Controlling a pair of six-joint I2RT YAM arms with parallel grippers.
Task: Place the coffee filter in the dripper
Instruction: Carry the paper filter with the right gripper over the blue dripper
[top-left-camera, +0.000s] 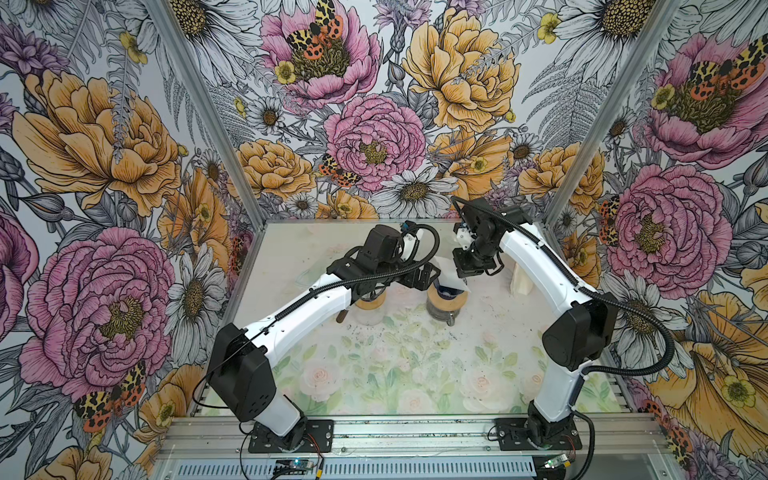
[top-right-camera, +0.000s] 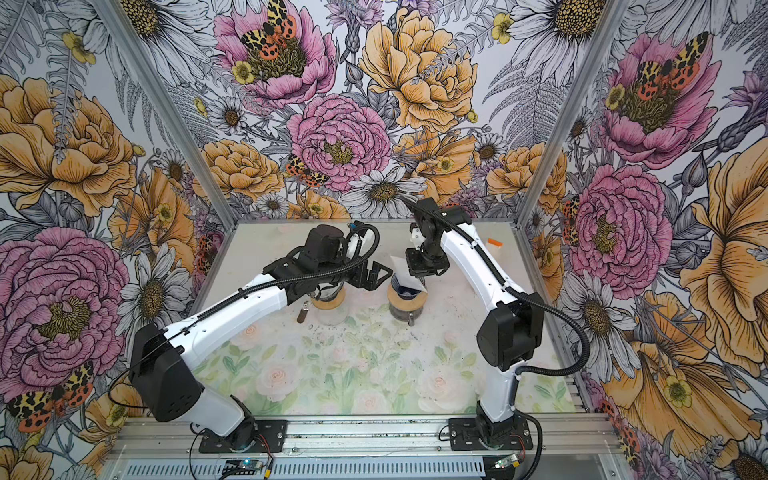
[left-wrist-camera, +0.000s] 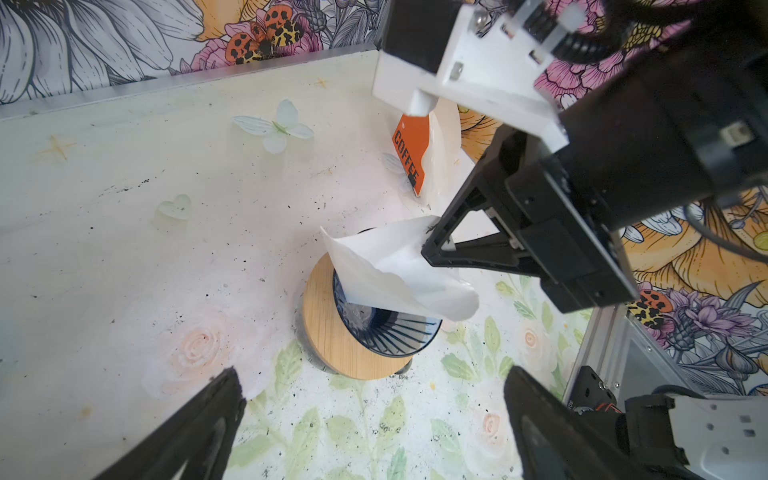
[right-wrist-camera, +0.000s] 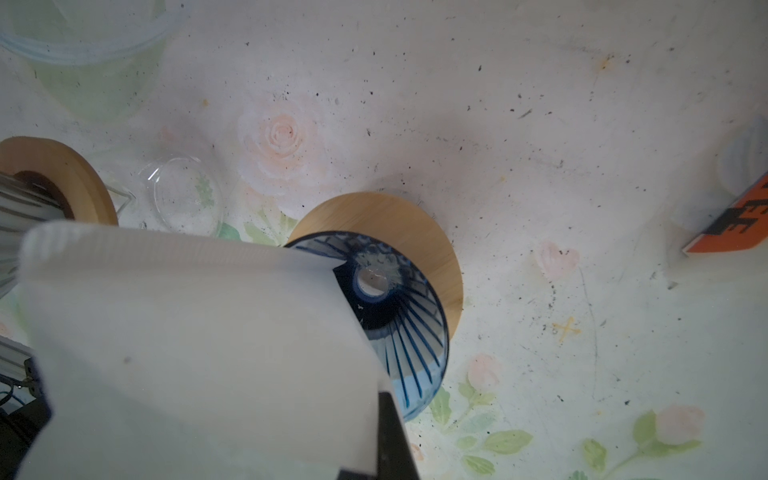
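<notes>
The white paper coffee filter (top-left-camera: 449, 277) (top-right-camera: 400, 272) (left-wrist-camera: 395, 270) (right-wrist-camera: 187, 332) hangs tilted over the mouth of the dripper. My right gripper (top-left-camera: 466, 272) (top-right-camera: 419, 274) (left-wrist-camera: 432, 245) (right-wrist-camera: 384, 440) is shut on its upper edge. The dripper (top-left-camera: 446, 300) (top-right-camera: 407, 296) (left-wrist-camera: 390, 332) (right-wrist-camera: 407, 324) is a blue ribbed cone in a round wooden collar on a glass jar. I cannot tell whether the paper touches the cone. Just left of the dripper, my left gripper (top-left-camera: 424, 277) (top-right-camera: 376, 276) (left-wrist-camera: 374, 376) stands open and holds nothing.
A second wooden-collared glass vessel (top-left-camera: 370, 301) (right-wrist-camera: 54, 183) stands under my left arm, with a brown handle (top-right-camera: 302, 313) beside it. An orange-and-white coffee bag (left-wrist-camera: 411, 158) (top-right-camera: 494, 242) stands at the back right. Dark grounds speckle the floral mat (top-left-camera: 395, 365).
</notes>
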